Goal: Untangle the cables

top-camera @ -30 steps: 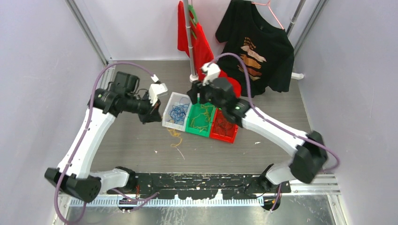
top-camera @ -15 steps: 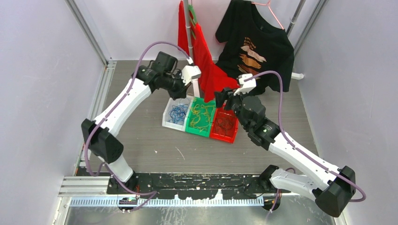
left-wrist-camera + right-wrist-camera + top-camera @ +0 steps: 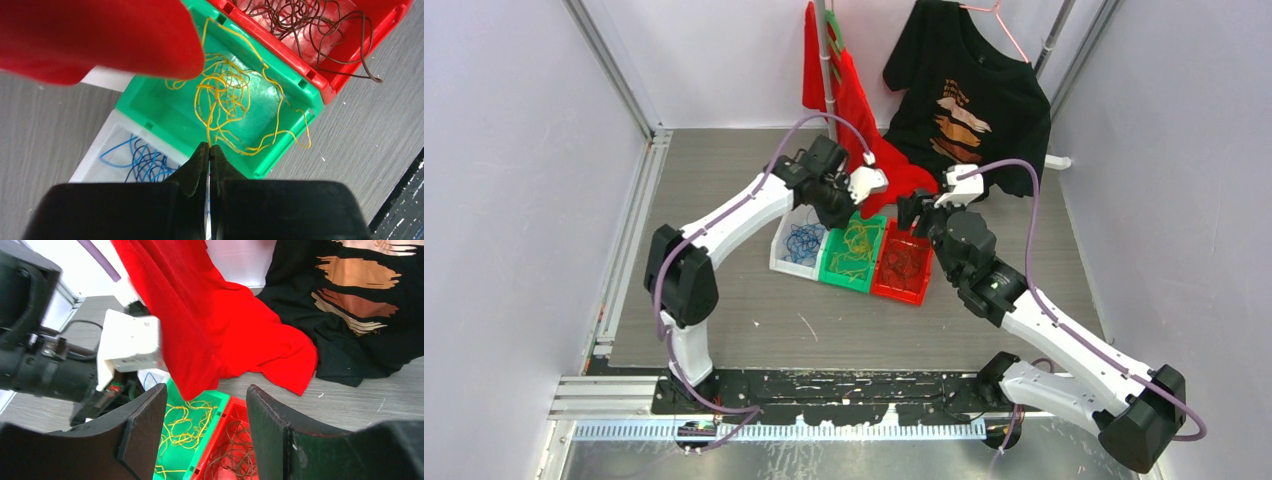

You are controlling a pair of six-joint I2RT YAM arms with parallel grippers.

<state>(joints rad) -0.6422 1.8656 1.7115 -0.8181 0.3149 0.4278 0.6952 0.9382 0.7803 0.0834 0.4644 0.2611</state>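
Three bins stand side by side. The white bin (image 3: 781, 250) holds blue cables (image 3: 803, 241), the green bin (image 3: 836, 275) holds yellow cables (image 3: 855, 248), and the red bin (image 3: 898, 293) holds dark brown cables (image 3: 905, 263). My left gripper (image 3: 846, 212) hangs over the green bin's back edge. In the left wrist view it (image 3: 210, 145) is shut on a yellow cable (image 3: 209, 131) that runs up from the yellow tangle (image 3: 226, 95). My right gripper (image 3: 913, 212) is open and empty above the back of the red bin, and its wrist view (image 3: 206, 389) looks down on yellow cables (image 3: 187, 427) and brown ones (image 3: 235, 452).
A red shirt (image 3: 856, 110) hangs on a pole (image 3: 827, 80), and its hem drapes to the bins' back edge, close to both grippers. A black shirt (image 3: 974, 95) hangs at the back right. Pale grey walls close in both sides.
My left arm has swung from left of the bins round to above the green bin. The loose yellow cable on the table in front of the bins is gone. My right gripper moved right.
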